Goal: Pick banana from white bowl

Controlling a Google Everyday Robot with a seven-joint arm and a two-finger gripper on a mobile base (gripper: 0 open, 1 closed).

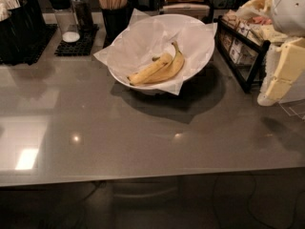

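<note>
Gripper (279, 80) hanging at right edge, fully open, well apart from white bowl (198, 70) where banana (150, 69) is lying against 1 longer banana (174, 65); approach seemingly not yet under way, calling for leftward reach above it.

We count 2 yellow fruits in 1 white bowl (204, 63): 1 banana (148, 70), the shorter one, and 1 longer banana (172, 67) touching it. 1 sheet of crinkled paper (143, 42) lines the bowl. Behind it we count 2 shakers, 1 clear shaker (63, 14) and 1 dark shaker (82, 6), on 1 black mat (76, 46), plus 1 black cup of wooden sticks (112, 6). To the right stands 1 black rack (240, 51) of packets. We see 1 gripper (275, 82), at the right edge over 1 table (143, 142).
</note>
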